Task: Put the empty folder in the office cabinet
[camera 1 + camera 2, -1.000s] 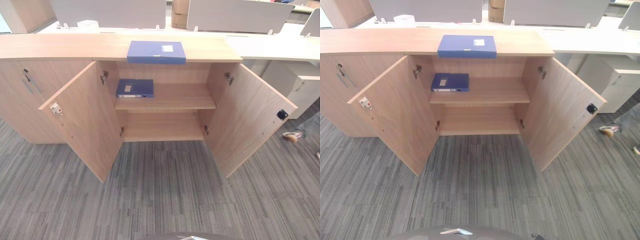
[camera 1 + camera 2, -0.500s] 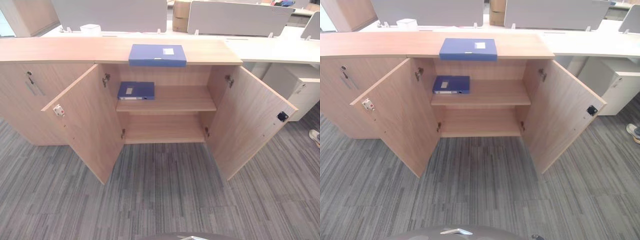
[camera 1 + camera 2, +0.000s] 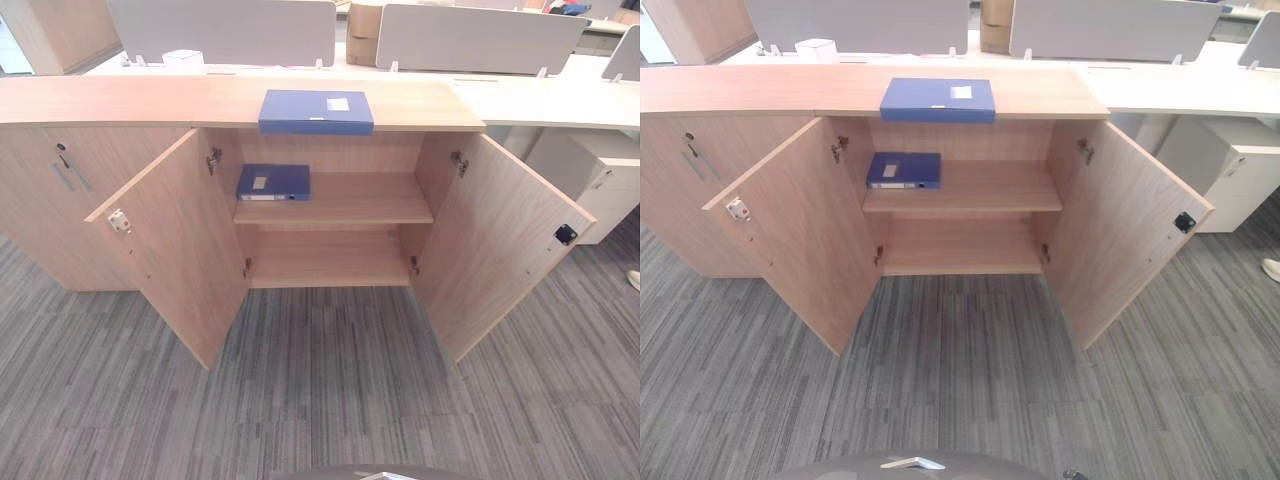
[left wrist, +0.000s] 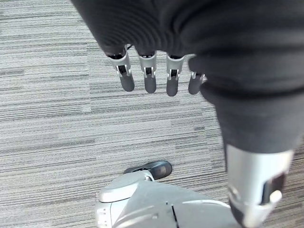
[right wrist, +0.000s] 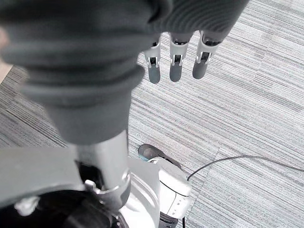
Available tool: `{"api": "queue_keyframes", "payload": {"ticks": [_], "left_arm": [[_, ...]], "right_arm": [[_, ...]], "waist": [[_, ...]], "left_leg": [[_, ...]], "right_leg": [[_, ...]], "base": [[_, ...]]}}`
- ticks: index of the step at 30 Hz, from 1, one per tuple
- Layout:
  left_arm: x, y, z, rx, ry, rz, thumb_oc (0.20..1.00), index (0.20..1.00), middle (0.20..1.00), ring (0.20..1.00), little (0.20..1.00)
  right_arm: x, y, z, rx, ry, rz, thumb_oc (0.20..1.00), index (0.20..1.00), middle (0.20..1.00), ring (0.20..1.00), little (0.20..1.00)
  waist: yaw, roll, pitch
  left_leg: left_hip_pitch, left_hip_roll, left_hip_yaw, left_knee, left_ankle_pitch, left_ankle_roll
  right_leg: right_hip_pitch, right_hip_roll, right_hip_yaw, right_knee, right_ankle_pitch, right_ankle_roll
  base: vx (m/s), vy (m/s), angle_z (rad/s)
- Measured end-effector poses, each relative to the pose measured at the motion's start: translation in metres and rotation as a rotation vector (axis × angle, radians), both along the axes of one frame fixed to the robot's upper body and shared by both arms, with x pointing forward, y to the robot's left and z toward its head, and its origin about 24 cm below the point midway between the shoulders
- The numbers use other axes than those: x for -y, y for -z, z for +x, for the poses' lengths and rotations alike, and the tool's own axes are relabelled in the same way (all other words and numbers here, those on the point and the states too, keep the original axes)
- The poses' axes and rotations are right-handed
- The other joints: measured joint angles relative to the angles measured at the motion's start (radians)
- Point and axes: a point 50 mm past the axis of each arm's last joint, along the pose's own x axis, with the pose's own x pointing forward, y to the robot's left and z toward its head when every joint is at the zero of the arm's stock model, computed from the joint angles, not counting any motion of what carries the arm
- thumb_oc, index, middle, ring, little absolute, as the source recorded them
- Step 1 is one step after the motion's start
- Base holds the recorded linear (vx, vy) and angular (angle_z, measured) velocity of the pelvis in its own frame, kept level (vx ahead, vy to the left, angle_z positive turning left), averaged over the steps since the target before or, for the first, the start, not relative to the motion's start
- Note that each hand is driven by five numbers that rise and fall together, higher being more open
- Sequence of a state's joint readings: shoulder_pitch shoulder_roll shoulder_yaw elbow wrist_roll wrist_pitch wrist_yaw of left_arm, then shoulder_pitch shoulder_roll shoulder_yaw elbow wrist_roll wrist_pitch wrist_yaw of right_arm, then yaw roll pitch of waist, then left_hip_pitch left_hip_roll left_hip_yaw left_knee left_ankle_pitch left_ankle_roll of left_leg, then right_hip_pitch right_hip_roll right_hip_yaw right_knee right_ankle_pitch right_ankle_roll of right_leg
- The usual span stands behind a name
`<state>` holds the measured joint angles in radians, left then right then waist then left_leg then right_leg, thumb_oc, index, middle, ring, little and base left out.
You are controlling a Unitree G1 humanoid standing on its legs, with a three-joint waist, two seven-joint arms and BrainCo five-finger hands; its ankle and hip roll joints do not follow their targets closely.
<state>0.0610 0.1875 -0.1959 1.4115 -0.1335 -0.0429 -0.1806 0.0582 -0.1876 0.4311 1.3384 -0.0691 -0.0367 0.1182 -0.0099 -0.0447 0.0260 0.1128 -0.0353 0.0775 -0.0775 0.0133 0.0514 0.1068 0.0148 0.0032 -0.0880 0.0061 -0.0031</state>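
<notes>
**Folder on top, hands hanging free**

Nearest, over grey carpet: left hand and right hand, fingers straight, empty. Beyond, cabinet, doors wide. Inside on upper shelf, a blue folder. Farthest, on the surface, the blue folder on top, apparently flat.

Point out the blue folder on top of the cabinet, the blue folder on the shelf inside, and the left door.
Top folder [image 3: 315,108], left eye view, lid.
Shelf folder [image 3: 273,181], left eye view, top face.
Left door [image 3: 180,245], left eye view, inner face.
</notes>
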Motion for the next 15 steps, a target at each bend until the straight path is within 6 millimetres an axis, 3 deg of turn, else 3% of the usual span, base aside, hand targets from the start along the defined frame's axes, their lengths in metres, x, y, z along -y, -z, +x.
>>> {"api": "queue_keyframes", "payload": {"ticks": [13,14,15], "left_arm": [[-0.0007,0.0001,-0.0050,-0.010,-0.003,0.001,1.000,1.000,1.000,1.000,1.000],[-0.0023,-0.0002,-0.0042,-0.008,-0.002,0.004,1.000,1.000,1.000,1.000,1.000],[-0.0051,-0.0011,0.0023,0.011,-0.002,0.011,1.000,1.000,1.000,1.000,1.000]], "right_arm": [[0.0002,-0.0001,-0.0001,-0.003,-0.005,0.003,1.000,1.000,1.000,1.000,1.000],[-0.0003,-0.0001,0.0007,-0.004,-0.012,0.007,1.000,1.000,1.000,1.000,1.000],[-0.0009,-0.0002,0.0030,0.000,-0.016,0.011,1.000,1.000,1.000,1.000,1.000]], "waist": [[0.009,0.007,0.005],[0.016,0.003,0.007],[0.025,-0.008,0.021]], "left_leg": [[-0.001,0.004,0.000,0.001,0.003,-0.004],[-0.026,0.009,0.001,0.031,-0.004,-0.021],[-0.115,0.014,0.009,0.156,-0.028,-0.066]], "right_leg": [[-0.001,0.004,0.000,0.000,-0.005,0.001],[-0.012,0.007,0.000,0.002,-0.006,0.001],[-0.068,0.014,-0.015,0.054,-0.017,-0.015]], "base": [[-0.02,-0.043,0.00],[-0.13,-0.068,0.00],[-0.19,-0.124,-0.02]]}}
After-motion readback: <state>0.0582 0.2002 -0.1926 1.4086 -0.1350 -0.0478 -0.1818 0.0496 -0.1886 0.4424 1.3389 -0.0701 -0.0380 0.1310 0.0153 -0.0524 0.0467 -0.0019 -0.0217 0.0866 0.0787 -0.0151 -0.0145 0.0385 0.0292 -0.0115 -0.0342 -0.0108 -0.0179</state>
